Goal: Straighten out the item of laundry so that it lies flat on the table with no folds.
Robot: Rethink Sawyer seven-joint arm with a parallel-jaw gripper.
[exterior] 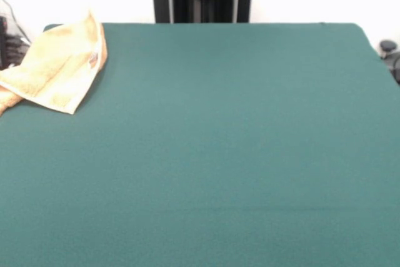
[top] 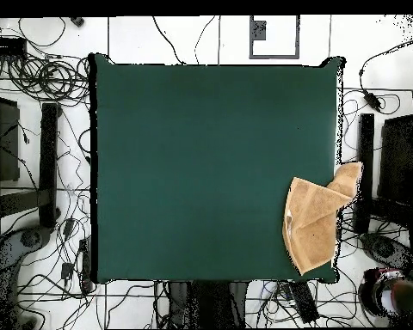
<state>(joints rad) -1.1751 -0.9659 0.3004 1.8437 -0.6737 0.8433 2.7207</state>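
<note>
towel (exterior: 57, 67) is bunched at the corner of the table (exterior: 219, 154), one flap hanging off the edge. gripper's not on camera, so can't tell its fingers. i'd drag it inward first, then spread the fold.

Folded towel (exterior: 56, 67) at table (exterior: 219, 154) corner

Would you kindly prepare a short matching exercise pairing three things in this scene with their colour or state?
Things:
1. towel
2. table
3. floor cables

Descriptions:
A. dark green, flat
B. tan, folded over at the table's corner, partly hanging over the edge
C. tangled on the white floor beside the table

Pairs: 1-B, 2-A, 3-C
</note>
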